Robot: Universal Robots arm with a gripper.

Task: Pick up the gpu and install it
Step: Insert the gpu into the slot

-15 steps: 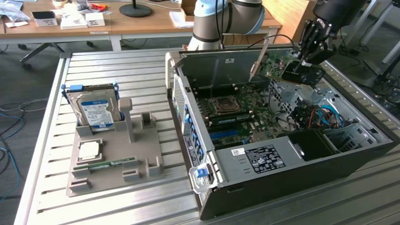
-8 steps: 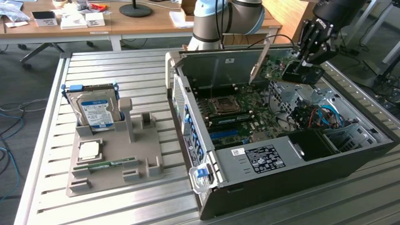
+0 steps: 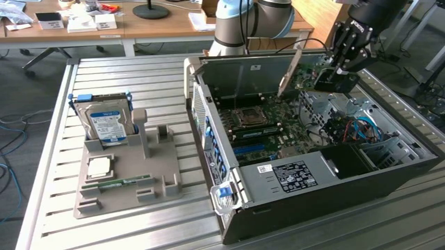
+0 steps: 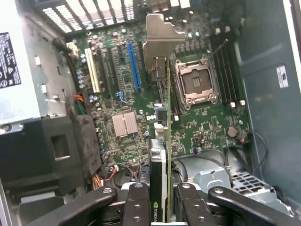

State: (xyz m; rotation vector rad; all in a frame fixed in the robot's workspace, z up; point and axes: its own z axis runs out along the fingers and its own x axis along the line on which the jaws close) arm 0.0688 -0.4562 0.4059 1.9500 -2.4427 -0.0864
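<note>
One hand [image 3: 342,66] pinches the gpu [image 3: 309,78], holding it edge-on over the motherboard [image 4: 207,127] inside the open computer case [image 3: 347,192]. You see the case on a slatted metal table [image 3: 125,73], beside a grey tray [image 3: 122,197] with a hard drive [image 3: 108,122]. Wooden desks [image 3: 160,26] stand behind.

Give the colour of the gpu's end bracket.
The gpu has a silver end bracket; the wrist view shows it best.

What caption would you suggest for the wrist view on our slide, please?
Claw holds the gpu edge-on above the motherboard inside the open case.
</note>
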